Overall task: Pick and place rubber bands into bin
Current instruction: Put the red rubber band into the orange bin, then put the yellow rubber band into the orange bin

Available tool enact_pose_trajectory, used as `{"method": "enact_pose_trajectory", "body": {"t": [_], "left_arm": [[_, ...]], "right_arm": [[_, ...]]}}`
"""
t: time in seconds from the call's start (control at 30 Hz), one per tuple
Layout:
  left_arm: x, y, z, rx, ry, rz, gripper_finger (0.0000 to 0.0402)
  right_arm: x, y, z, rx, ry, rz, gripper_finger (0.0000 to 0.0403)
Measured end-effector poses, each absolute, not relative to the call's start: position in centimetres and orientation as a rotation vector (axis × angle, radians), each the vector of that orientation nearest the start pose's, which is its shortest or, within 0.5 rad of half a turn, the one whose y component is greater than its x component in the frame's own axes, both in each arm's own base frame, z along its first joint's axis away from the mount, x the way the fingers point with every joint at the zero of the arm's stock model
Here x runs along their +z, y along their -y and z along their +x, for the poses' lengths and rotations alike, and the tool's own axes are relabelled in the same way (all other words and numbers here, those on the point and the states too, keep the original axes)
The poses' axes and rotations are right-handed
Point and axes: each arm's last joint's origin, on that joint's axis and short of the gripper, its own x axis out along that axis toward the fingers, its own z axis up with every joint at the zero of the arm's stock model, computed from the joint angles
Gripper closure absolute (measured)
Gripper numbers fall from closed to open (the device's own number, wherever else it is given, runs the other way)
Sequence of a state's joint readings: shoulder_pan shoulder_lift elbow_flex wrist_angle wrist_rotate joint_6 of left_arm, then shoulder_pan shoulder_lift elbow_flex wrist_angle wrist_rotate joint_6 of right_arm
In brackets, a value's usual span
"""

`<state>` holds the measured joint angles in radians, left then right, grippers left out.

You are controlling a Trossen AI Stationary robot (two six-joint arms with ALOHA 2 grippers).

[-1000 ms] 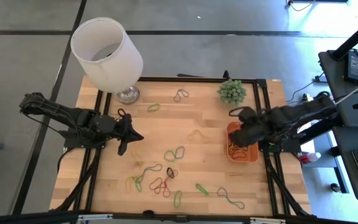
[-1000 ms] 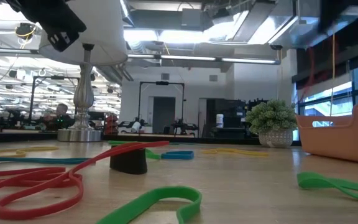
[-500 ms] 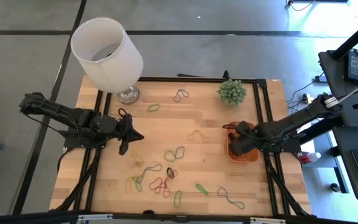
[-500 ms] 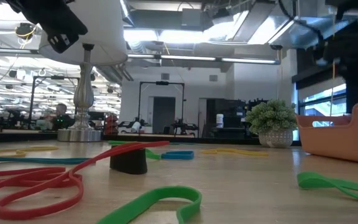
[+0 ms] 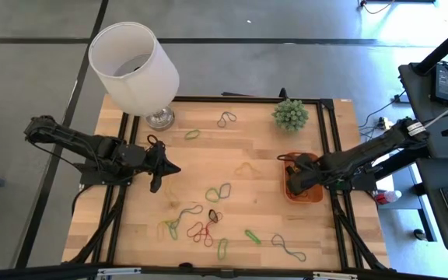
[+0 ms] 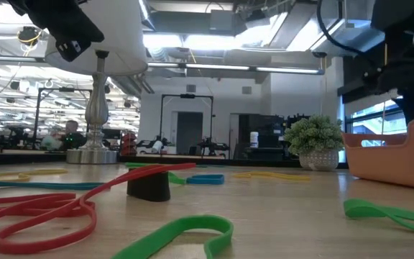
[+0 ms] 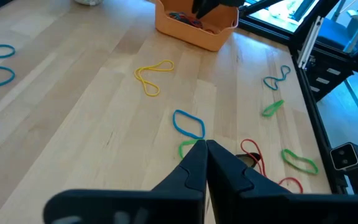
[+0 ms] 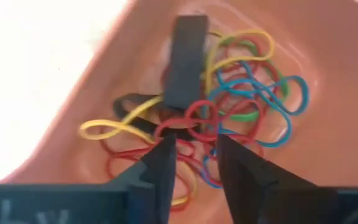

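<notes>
Right gripper (image 8: 194, 146) down inside the orange bin (image 5: 314, 196) at the table's right side, fingers (image 8: 163, 155) parted by a narrow gap, apparently holding nothing, though hard to be sure with the tangle of red, yellow, blue and green rubber bands (image 8: 229, 93) heaped just beneath. More loose bands (image 5: 201, 222) scattered over the middle and front of the wooden table (image 5: 131, 233). Left gripper (image 7: 205, 147) waiting over the table's left part, fingers pressed together, empty.

Grey floor (image 5: 37, 70); bright ceiling lights (image 6: 228, 39) beyond.
</notes>
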<state>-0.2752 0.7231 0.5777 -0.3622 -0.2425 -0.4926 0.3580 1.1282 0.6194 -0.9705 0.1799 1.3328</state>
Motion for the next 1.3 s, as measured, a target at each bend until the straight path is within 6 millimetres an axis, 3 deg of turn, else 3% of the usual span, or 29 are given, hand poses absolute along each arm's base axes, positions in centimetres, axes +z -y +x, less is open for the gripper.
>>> {"method": "enact_pose_trajectory", "body": {"t": [0.2,0.33,0.57,0.73,0.87,1.03,1.3], "left_arm": [[25.5,3.6,15.3,0.087,-0.486,-0.346,0.0397],[25.5,3.6,15.3,0.082,-0.487,-0.323,0.0398],[25.6,3.6,15.3,0.077,-0.486,-0.272,0.0398],[25.6,3.4,15.3,0.125,-0.472,-0.253,0.0397],[25.6,3.4,15.3,0.119,-0.474,-0.254,0.0400],[25.6,3.4,15.3,0.119,-0.474,-0.254,0.0397],[25.6,3.4,15.3,0.117,-0.475,-0.255,0.0400]], "right_arm": [[21.2,-5.1,15.1,-0.824,-1.282,0.656,0.0222],[24.4,-5.0,15.2,-0.857,-1.257,0.648,0.0212],[29.9,-4.5,17.3,-0.844,-0.960,0.712,0.0243],[31.7,-3.6,21.1,-0.763,-0.843,0.704,0.0276],[31.3,-2.6,25.9,-0.669,-0.800,0.640,0.0288],[29.0,-0.3,31.1,-0.644,-0.950,0.651,0.0289],[23.7,2.6,35.9,-0.589,-1.212,0.647,0.0289]]}}
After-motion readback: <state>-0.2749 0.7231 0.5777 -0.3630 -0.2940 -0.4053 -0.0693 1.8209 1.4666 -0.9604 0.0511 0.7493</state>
